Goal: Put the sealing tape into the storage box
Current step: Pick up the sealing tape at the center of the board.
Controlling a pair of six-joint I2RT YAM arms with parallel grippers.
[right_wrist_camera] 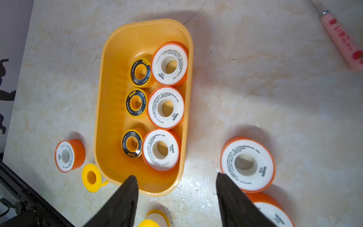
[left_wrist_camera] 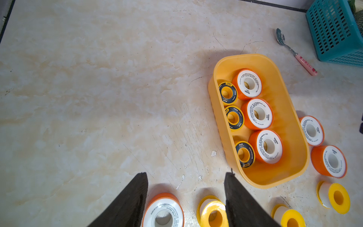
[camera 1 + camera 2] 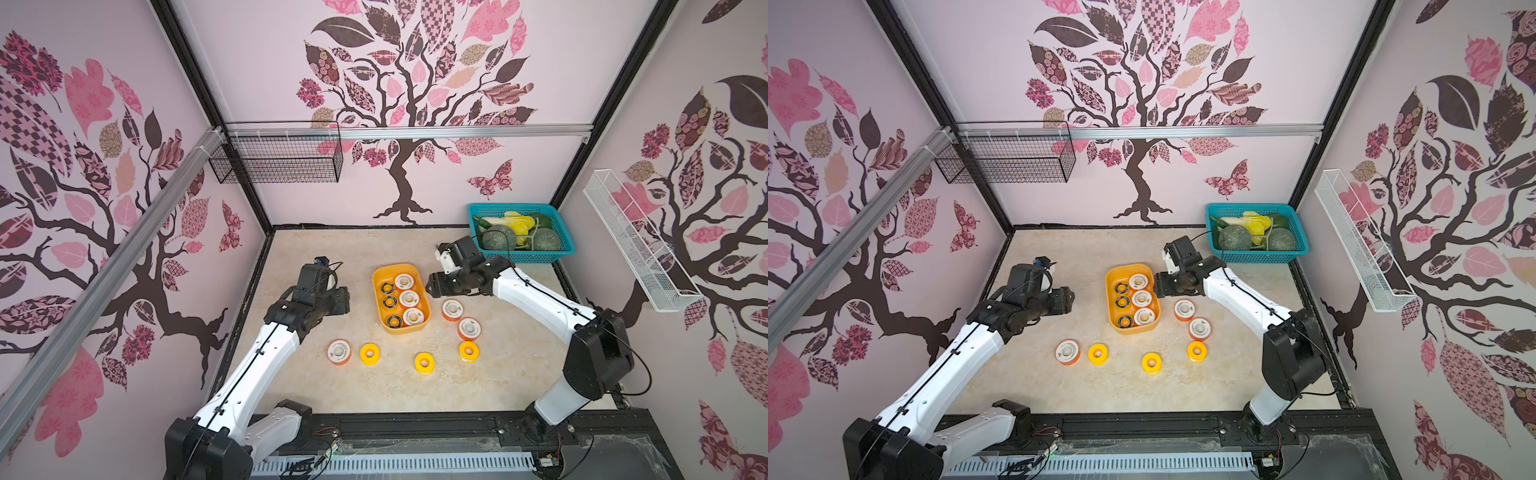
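— Sealing tape [image 3: 404, 281]: where does it lie?

— Take the counter [image 3: 316, 253] first, pale and marbled. At its far right corner stands a teal basket [image 3: 524, 258] filled with produce [image 3: 498, 243]. Near the middle sits the storage box [image 3: 405, 329], yellow-orange, with its long side running away from the arms.

— And the arms?

— The left tool [image 2: 186, 175] hovers over bare counter to the left of the box, jaws spread wide with nothing between them. The right tool [image 1: 176, 175] hangs just beside the box's right rim — also wide and empty.

— Anything loose?

— A spoon [image 2: 294, 53] with a pink handle shows in the left wrist view. It lies on the counter between box and basket.

— Now the rolls.

— There are six orange rolls [image 3: 409, 298] with white faces. Three stand in a line along the box's right wall. Two lie close together just right of the box, and one lies near the left arm. Three yellow rolls [image 3: 424, 363] lie in a loose row along the near side of the counter, all outside the box. The leftmost is just beside that lone orange roll. Three black rolls [image 3: 389, 302] with yellow rings line the box's left wall.
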